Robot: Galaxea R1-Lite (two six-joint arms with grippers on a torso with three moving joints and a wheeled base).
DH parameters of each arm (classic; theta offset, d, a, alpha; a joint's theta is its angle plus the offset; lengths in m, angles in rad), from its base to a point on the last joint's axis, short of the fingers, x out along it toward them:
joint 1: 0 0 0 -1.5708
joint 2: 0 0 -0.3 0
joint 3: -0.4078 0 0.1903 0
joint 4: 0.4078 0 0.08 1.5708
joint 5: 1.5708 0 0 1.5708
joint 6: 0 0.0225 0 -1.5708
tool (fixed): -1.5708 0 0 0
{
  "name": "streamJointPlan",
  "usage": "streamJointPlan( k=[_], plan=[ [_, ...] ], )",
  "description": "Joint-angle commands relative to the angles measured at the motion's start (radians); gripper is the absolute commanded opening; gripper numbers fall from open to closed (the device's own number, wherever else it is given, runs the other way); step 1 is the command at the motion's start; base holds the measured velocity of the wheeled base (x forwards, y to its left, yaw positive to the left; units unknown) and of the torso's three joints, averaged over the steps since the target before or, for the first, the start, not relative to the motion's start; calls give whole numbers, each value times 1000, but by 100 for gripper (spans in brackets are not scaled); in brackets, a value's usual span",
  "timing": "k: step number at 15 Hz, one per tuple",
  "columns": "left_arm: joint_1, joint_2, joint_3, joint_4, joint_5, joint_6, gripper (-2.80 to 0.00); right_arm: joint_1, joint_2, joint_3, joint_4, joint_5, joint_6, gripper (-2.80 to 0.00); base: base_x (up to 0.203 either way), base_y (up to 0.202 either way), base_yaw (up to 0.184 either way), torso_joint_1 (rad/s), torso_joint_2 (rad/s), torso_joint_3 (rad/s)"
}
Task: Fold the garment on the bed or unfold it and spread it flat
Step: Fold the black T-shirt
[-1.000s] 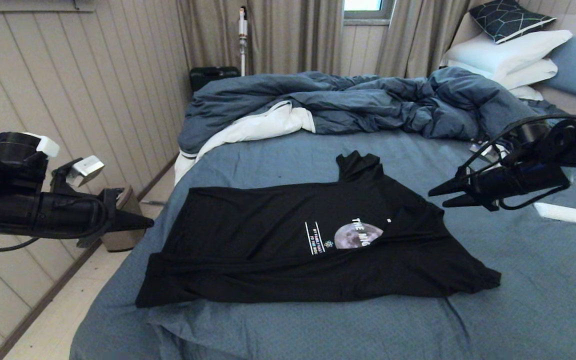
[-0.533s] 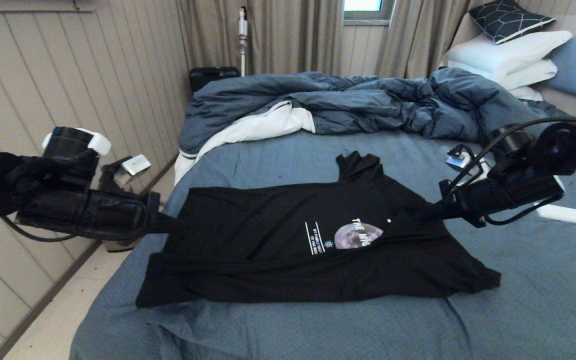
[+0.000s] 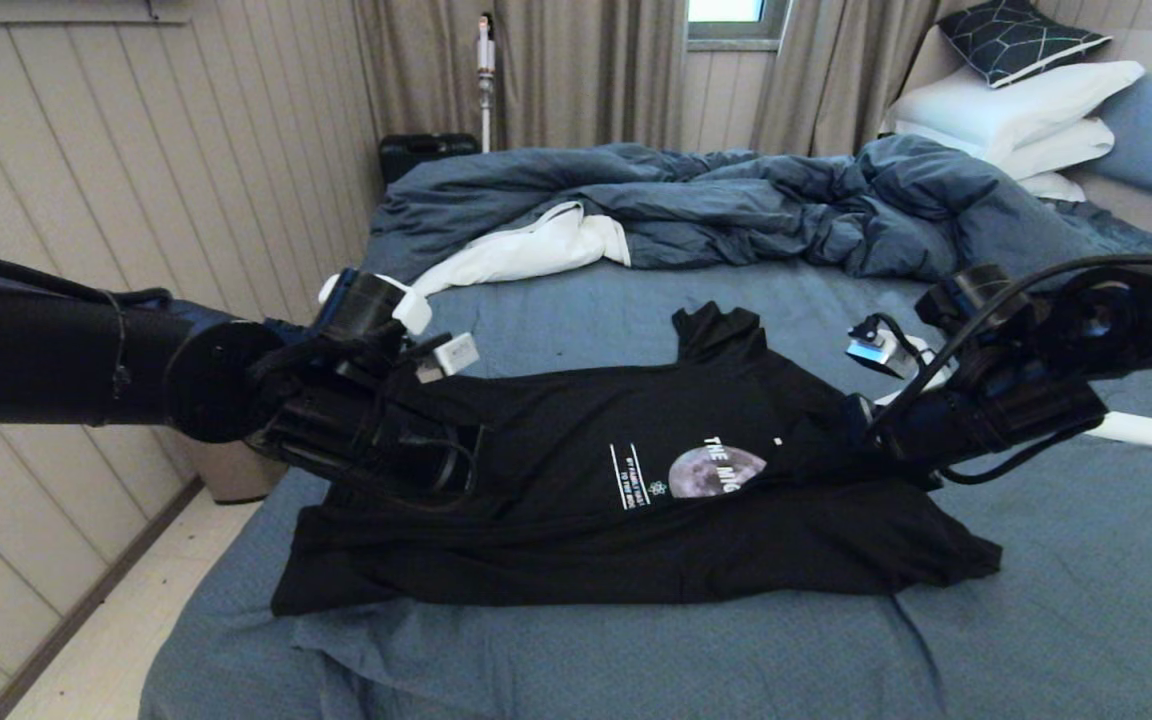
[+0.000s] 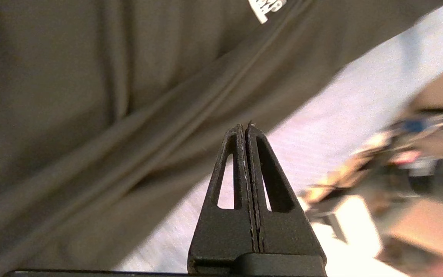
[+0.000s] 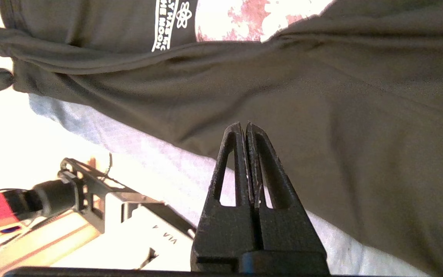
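— Looking at the garment [image 3: 576, 500], how do you think it will handle?

— It is a thin black T-shirt, so I judge it light, very soft and without any stiffness. It lies on the bed [image 3: 1036, 620], on the blue-grey sheet, near the front edge, already folded partly, with the moon print on top and one sleeve pointing to the duvet [image 3: 736, 200].

— And the grippers?

— The left gripper [image 4: 245, 129] is over the shirt's left part, with both fingers pressed together and nothing between them. The right gripper [image 5: 244, 127] is over the right part, fingers together as well, also empty.

— Where should they take hold?

— I think at an edge or a corner, pinching through both layers. The middle has a long raised fold that could be pinched too. Because the cloth is limp, it will sag and slide if only one point is lifted, so two hands far apart are better.
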Motion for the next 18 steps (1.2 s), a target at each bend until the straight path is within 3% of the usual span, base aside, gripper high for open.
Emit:
streamJointPlan(
  k=[1,4,9,13,18],
  plan=[
    [-31,56,-11,0,37,33,-280,11,1,40,-40,4,1,-280,0,0,0,0,0,0],
    [-78,95,1,-2,153,70,-280,18,2,118,-143,6,8,-280,0,0,0,0,0,0],
    [-122,108,9,-4,163,72,-280,48,16,159,-179,31,15,-280,0,0,0,0,0,0],
    [-139,135,15,-83,169,73,-280,47,23,180,-197,54,15,-280,0,0,0,0,0,0],
    [-138,176,80,-176,256,71,-280,53,26,202,-227,56,15,-280,0,0,0,0,0,0]
  ],
)
